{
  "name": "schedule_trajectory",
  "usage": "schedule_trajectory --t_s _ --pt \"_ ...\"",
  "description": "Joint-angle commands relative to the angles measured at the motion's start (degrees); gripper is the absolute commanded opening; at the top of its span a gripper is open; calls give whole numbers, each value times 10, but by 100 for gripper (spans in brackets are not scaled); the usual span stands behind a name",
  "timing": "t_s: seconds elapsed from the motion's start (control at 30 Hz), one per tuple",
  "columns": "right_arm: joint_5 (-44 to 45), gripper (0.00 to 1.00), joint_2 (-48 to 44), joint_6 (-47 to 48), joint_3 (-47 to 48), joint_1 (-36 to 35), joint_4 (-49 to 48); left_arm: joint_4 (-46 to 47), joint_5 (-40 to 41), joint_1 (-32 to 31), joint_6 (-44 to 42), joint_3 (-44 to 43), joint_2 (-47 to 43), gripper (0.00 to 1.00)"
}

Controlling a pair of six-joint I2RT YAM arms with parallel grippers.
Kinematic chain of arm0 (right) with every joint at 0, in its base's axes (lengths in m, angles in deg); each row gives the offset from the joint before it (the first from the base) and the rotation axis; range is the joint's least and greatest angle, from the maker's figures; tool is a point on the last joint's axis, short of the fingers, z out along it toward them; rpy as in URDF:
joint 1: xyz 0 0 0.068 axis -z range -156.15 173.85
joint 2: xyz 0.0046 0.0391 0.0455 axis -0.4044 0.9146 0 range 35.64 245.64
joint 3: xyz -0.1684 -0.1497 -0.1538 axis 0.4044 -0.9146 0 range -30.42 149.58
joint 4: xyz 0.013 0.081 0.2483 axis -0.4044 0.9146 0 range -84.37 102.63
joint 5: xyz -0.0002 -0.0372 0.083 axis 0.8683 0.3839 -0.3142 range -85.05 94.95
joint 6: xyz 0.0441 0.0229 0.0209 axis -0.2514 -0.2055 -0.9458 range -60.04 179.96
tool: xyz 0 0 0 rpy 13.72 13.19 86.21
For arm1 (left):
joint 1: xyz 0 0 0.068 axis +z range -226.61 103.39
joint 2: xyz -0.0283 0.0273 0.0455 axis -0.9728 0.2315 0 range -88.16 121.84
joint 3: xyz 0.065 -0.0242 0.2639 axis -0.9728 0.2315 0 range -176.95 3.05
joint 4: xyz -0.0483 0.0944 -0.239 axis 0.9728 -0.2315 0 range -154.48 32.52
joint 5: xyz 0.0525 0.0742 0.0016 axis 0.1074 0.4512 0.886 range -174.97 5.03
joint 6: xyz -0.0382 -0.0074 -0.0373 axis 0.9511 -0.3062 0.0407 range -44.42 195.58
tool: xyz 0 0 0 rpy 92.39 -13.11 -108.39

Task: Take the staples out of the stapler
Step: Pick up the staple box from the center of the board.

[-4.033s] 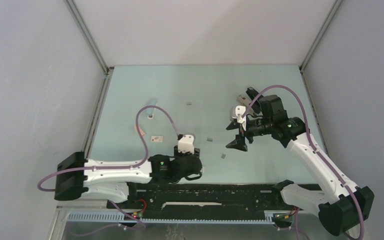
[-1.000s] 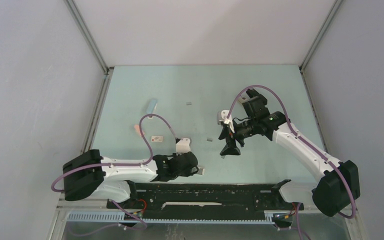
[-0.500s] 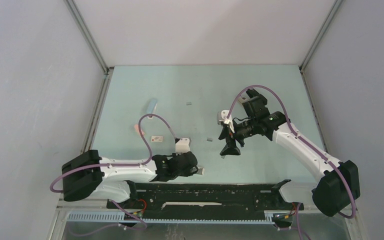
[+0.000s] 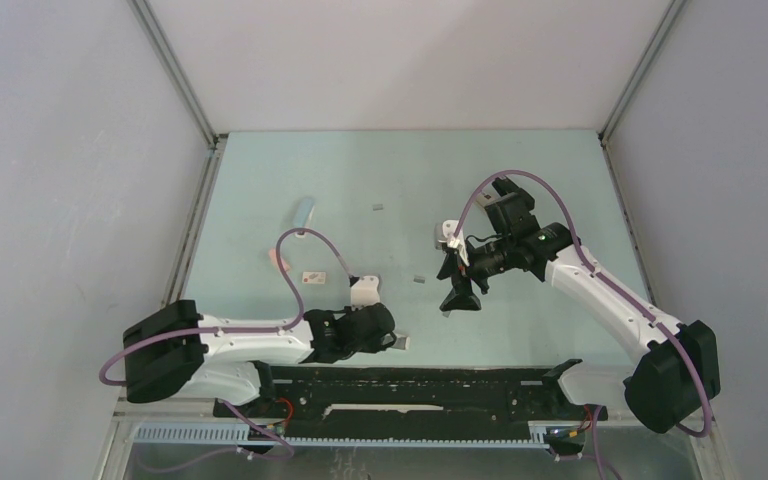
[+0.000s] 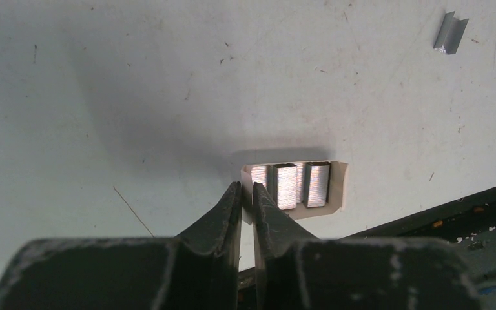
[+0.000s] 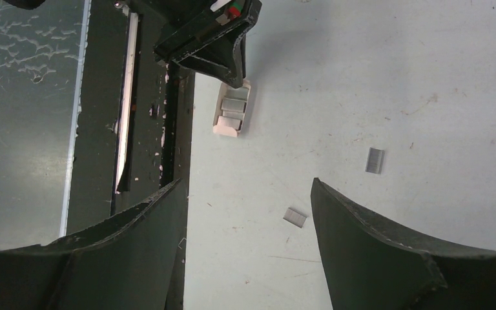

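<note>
The left hand (image 5: 246,194) hides one end of the little white tray (image 5: 337,187) of staples (image 5: 297,185); whether it pinches the tray is unclear. From above, the grey bits (image 4: 378,208) look too tiny to name.

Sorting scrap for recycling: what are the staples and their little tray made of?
The staples look like metal: bright silvery, finely ribbed, with a sheen. The tray is probably thin card or plastic: matt off-white, with clipped corners; the look leaves it open.
</note>
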State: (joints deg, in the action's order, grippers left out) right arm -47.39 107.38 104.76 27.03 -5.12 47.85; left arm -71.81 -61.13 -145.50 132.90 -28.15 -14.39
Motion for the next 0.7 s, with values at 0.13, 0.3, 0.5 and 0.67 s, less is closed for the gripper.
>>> schedule_trajectory --t_s 0.13,0.3,0.5,0.67 --pt "0 80 -12 3 -1 -5 -2 0 20 -3 11 -13 -4 1" --pt "0 80 -13 3 -1 -6 -3 0 22 -3 10 -15 -2 0" --pt "1 80 -13 3 0 -6 -3 -28 53 -7 4 -32 -11 0" --pt "3 80 -13 3 -1 -6 -3 -112 117 -18 -19 -90 -5 0"
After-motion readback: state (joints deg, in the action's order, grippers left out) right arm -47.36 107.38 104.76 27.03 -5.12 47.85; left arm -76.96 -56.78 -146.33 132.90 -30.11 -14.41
